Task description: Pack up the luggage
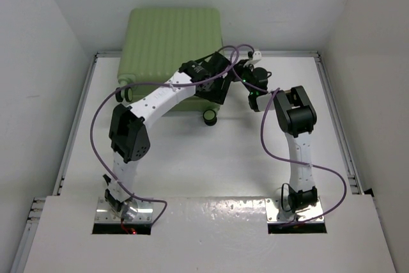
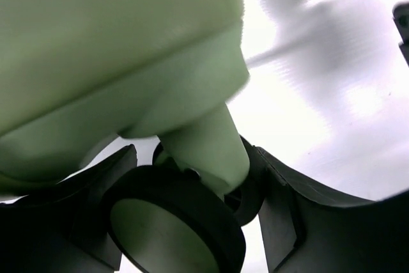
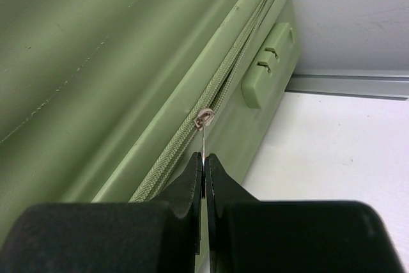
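The suitcase (image 1: 172, 36) lay closed and flat at the far side of the worktop (image 1: 192, 164), against the back wall. The right gripper (image 3: 203, 171) had its fingers (image 3: 188, 180) pressed together on the thin metal zipper pull (image 3: 202, 137), probably to draw the zipper (image 3: 236, 62) along the side seam and finish closing the case. The left gripper (image 2: 185, 215) straddled a black wheel (image 2: 172, 228) at the near corner, one of its fingers (image 2: 70, 215) on each side. This looked like a brace against the zipper's tug, though I could not tell whether they pressed the wheel. No brand, label or writing was readable anywhere, not even on the moulded lock block (image 3: 268, 65).
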